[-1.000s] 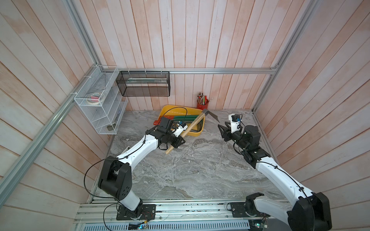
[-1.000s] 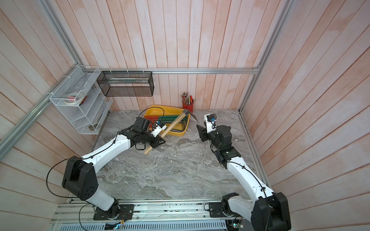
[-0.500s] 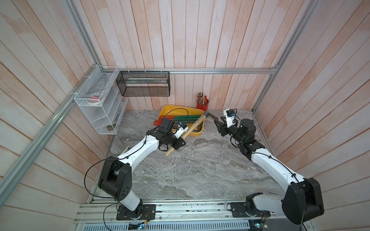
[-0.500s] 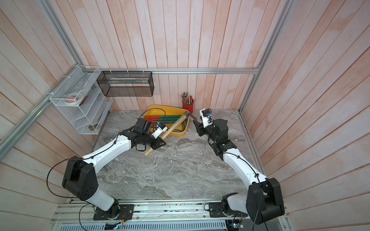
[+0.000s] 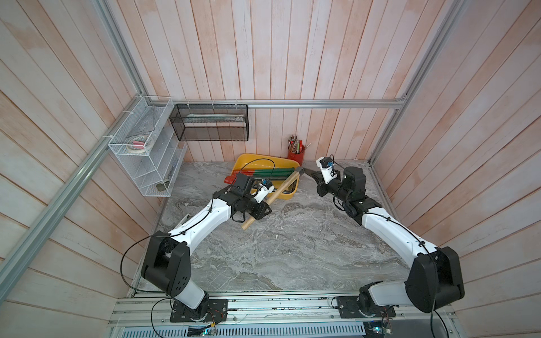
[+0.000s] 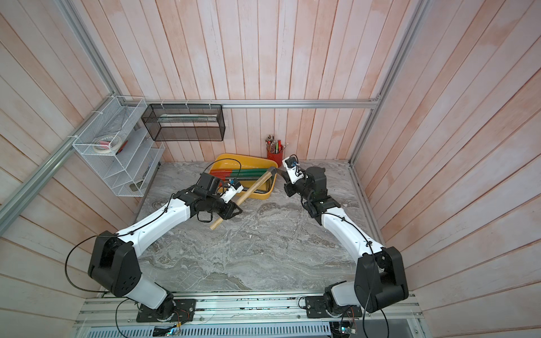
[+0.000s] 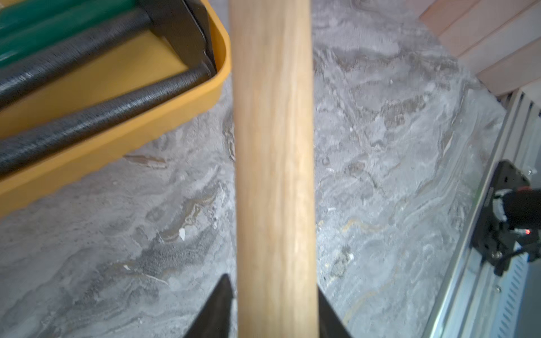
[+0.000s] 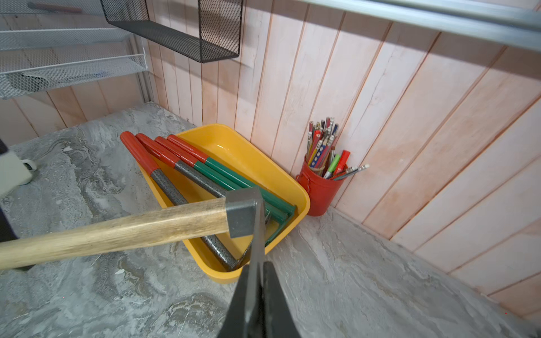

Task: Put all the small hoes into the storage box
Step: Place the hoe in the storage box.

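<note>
The small hoe [image 5: 281, 187] is off the table, its grey metal head over the storage box [image 5: 288, 195] at that tub's four-o'clock corner. Its wooden handle slants back toward seven o'clock, across the front rim and out over the marble tabletop [image 5: 292, 248]. The handle is held clear of the rim. The right gripper [image 8: 259, 278] comes in from three o'clock with its jaws pressed together on the thin blade. The left gripper [image 5: 257, 216] straddles the handle near the butt; the left wrist view shows a finger on each side, but not whether they clamp or stand slack. Judgement: the tool is rigid and head-heavy. The blade looks smooth and narrow, a poor purchase about which the hoe could pivot. The bare wood close under the head would be the sounder hold. Red-and-green handled tools [image 8: 205, 169] already lie lengthwise in the box, so the space left is tight. A red pencil cup [image 5: 296, 153] stands just beside the box at one o'clock.
</note>
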Controlling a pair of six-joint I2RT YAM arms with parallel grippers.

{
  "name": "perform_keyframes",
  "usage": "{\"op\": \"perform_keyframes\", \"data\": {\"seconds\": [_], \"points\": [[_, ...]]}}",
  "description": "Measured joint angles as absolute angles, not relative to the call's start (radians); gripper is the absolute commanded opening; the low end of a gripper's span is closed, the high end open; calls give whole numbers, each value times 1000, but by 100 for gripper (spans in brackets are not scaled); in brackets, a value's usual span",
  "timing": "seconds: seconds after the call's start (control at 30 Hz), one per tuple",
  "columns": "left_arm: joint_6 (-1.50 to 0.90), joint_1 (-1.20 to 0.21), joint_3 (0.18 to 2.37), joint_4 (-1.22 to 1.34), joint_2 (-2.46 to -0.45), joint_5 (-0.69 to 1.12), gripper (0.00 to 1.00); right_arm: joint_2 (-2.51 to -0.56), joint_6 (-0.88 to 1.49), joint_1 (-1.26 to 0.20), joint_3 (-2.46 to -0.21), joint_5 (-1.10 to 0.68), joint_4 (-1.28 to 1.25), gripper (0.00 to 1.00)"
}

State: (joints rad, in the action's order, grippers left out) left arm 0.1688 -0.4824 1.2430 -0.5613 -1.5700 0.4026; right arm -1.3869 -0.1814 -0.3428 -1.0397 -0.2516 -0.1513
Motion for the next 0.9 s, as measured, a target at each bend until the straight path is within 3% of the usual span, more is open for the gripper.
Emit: {"op": "perform_keyframes", "data": {"seconds": [0.27, 0.5, 0.63, 0.7, 0.73, 0.77, 0.8, 0.9], "points": [[213, -512, 1243, -449, -1520, 206, 55, -1468, -150, -432, -1399, -36, 303, 0], [266, -569, 1241, -449, -1550, 71, 27, -1488, -124, -463, -1503, 70, 523, 0], [356, -607, 1240, -475, -1571, 87, 0, -1490, -148, -462, -1511, 84, 553, 0], [366, -611, 1240, -475, -1577, 84, 0, -1490, -147, -461, -1511, 89, 574, 0], [370, -611, 1240, -476, -1579, 84, 0, -1490, -146, -460, -1511, 89, 577, 6], [371, -612, 1240, -475, -1579, 84, 0, -1490, -147, -459, -1511, 89, 577, 24], [365, -612, 1240, -474, -1580, 81, 0, -1488, -127, -458, -1510, 78, 571, 36], [333, -607, 1239, -495, -1592, 49, 0, -1433, -101, -458, -1438, 31, 451, 48]]}}
